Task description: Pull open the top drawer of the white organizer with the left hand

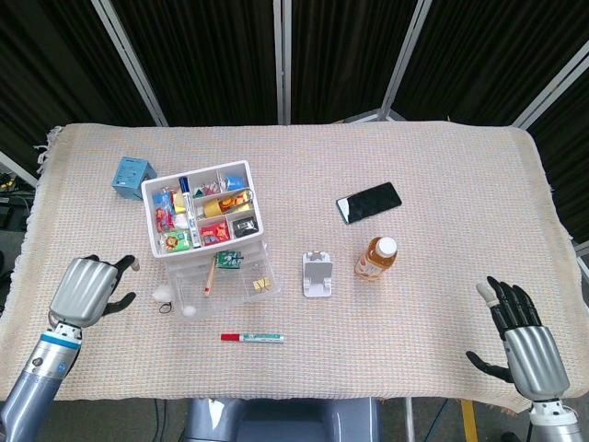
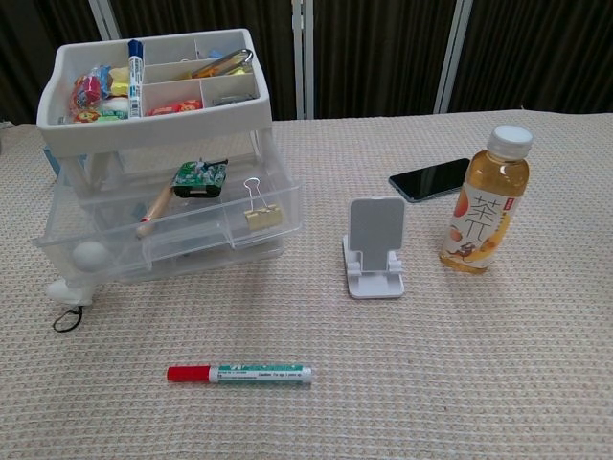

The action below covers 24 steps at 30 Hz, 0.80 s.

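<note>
The white organizer (image 1: 208, 221) stands on the left half of the desk (image 1: 433, 230), its clear top drawer (image 2: 172, 230) standing pulled out toward the front edge with a binder clip (image 2: 255, 211) and small items exposed inside. The left hand (image 1: 85, 289) hovers inside the desk's left edge, a short way left of the drawer, fingers loosely spread and holding nothing. The right hand (image 1: 520, 333) sits at the near right corner — also spread and empty. A small white object with a dark loop (image 2: 67, 297) lies on the cloth just beside the drawer's front corner.

Judgement: the pull looks done. Risks from here — a careless return sweep of the left hand could knock that loose object or the red-capped marker (image 1: 251, 338) off the desk, or nudge the drawer shut.
</note>
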Available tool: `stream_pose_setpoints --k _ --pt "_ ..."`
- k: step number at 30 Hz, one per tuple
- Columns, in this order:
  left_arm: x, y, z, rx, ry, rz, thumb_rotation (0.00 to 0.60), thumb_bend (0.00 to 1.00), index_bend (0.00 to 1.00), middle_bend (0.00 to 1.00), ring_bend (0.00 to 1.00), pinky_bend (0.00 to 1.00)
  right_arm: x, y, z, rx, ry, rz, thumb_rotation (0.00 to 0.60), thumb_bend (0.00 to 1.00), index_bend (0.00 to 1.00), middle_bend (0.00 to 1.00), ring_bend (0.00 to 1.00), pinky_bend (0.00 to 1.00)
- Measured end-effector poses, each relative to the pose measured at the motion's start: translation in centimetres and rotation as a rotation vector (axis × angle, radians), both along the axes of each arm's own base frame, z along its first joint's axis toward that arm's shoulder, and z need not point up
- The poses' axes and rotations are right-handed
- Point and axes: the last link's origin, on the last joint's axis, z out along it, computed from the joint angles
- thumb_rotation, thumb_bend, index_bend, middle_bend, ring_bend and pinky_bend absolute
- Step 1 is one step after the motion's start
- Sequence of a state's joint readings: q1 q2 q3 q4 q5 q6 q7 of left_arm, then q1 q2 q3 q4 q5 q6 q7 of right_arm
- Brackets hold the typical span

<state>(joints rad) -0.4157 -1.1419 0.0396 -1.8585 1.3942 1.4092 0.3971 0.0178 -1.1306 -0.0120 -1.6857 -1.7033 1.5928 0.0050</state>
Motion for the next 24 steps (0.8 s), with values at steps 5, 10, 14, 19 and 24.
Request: stream_pose_setpoints --k 5,10,14,19,24 --pt "-0.6 -0.9 0.0 0.022 -0.014 -0.002 0.600 0.19 0.19 0.41 0.48 0.37 0.0 0.0 0.0 -0.002 0.002 -0.002 0.600 0.02 0.00 0.00 0.00 0.00" --pt "-1.4 -2.3 0.1 0.049 -0.038 0.007 0.600 0.17 0.03 0.03 0.08 0.10 -0.1 -0.1 0.0 -0.005 0.004 -0.004 0.600 0.02 0.00 0.00 0.00 0.00" --pt "-2.3 -4.1 0.1 0.062 -0.103 0.020 0.600 0.14 0.00 0.00 0.00 0.00 -0.1 -0.2 0.0 -0.008 0.007 -0.005 0.600 0.02 0.00 0.00 0.00 0.00" --pt "-4.0 -6.3 0.1 0.103 -0.146 0.041 0.600 0.12 0.00 0.00 0.00 0.00 -0.1 -0.4 0.1 -0.012 0.007 -0.007 0.600 0.02 0.00 0.00 0.00 0.00" --pt "-5.3 -7.6 0.1 0.159 -0.152 0.041 0.600 0.12 0.00 0.00 0.00 0.00 -0.1 -0.6 0.4 -0.025 -0.002 -0.005 0.600 0.02 0.00 0.00 0.00 0.00"
